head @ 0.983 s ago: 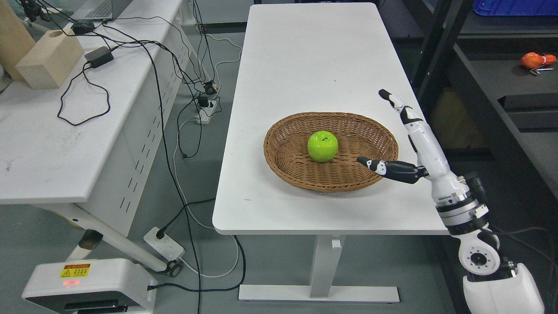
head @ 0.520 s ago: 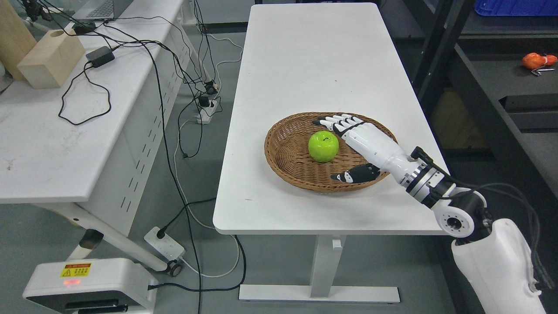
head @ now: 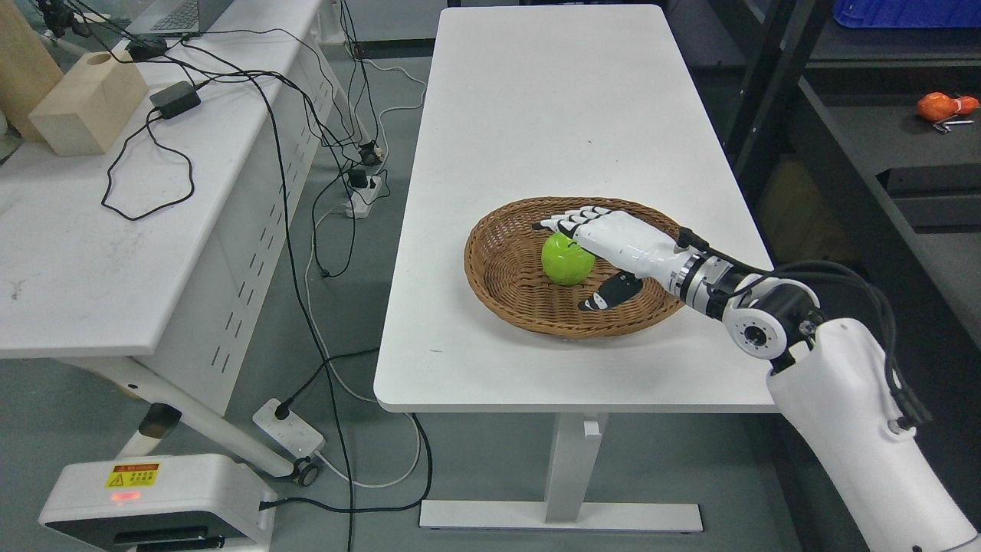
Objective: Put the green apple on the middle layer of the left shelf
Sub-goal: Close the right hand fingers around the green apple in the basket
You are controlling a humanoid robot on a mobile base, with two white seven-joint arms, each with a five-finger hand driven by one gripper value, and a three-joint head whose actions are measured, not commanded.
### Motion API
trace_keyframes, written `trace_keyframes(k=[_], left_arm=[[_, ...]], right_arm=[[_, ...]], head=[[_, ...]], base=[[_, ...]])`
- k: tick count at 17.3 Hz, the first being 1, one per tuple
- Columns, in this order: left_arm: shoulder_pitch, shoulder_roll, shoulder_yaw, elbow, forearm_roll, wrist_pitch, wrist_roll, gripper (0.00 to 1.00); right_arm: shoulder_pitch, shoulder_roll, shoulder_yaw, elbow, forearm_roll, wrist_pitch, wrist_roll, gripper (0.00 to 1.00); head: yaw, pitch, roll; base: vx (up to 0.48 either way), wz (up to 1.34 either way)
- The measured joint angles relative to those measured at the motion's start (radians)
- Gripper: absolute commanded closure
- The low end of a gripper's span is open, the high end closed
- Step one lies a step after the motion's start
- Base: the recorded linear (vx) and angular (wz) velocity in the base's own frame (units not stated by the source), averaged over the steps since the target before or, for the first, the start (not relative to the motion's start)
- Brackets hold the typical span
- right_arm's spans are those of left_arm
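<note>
Head view: the green apple (head: 567, 261) sits near the middle of the wicker basket (head: 498, 268), which rests on the white table (head: 552, 115) toward its near part. The right hand (head: 605, 249) reaches in from the right, palm over the apple's right side, its fingers (head: 563, 222) stretched across the top and far side of the fruit while the dark thumb (head: 609, 293) lies low on the near side. The fingers are spread and not yet wrapped around the apple, so nothing is held; this posture seems meant to bracket the fruit before closing. The left arm is out of sight.

The table top is otherwise bare and smooth. To the left stands a second white desk (head: 69, 253) with tangled black cables (head: 230, 84) and a wooden block (head: 88, 103). A dark shelf unit (head: 858, 138) stands to the right, holding an orange object (head: 943, 106).
</note>
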State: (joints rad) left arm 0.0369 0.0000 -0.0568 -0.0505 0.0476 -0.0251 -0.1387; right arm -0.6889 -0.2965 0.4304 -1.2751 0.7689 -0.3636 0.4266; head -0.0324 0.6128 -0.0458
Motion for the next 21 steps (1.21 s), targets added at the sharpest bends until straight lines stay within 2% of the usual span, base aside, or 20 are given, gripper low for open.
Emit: trace_keyframes(k=[8, 15, 16, 17, 19, 21], left_arm=[[0.000, 0.000, 0.000, 0.000, 0.000, 0.000, 0.000, 0.00], [0.000, 0.000, 0.000, 0.000, 0.000, 0.000, -0.001, 0.00], [0.000, 0.000, 0.000, 0.000, 0.000, 0.000, -0.001, 0.00], [0.000, 0.000, 0.000, 0.000, 0.000, -0.001, -0.001, 0.00], [0.000, 0.000, 0.000, 0.000, 0.000, -0.001, -0.001, 0.00], [0.000, 0.000, 0.000, 0.000, 0.000, -0.001, -0.001, 0.00]], right_arm=[[-0.153, 0.050, 0.111, 0.231, 0.045, 0.023, 0.007, 0.00], [-0.246, 0.099, 0.159, 0.402, 0.059, 0.042, 0.008, 0.00], [-0.256, 0.105, 0.163, 0.424, 0.059, 0.045, 0.009, 0.02], [-0.266, 0.110, 0.168, 0.446, 0.060, 0.048, 0.008, 0.11], [-0.278, 0.119, 0.175, 0.479, 0.061, 0.051, 0.000, 0.19], [-0.286, 0.127, 0.180, 0.506, 0.061, 0.052, -0.006, 0.23]], head=[[0.0000, 0.000, 0.000], [0.0000, 0.000, 0.000], [0.0000, 0.000, 0.000], [0.0000, 0.000, 0.000], [0.0000, 0.000, 0.000], [0.0000, 0.000, 0.000]], base=[[0.000, 0.00], [0.000, 0.00], [0.000, 0.00], [0.000, 0.00], [0.000, 0.00], [0.000, 0.00]])
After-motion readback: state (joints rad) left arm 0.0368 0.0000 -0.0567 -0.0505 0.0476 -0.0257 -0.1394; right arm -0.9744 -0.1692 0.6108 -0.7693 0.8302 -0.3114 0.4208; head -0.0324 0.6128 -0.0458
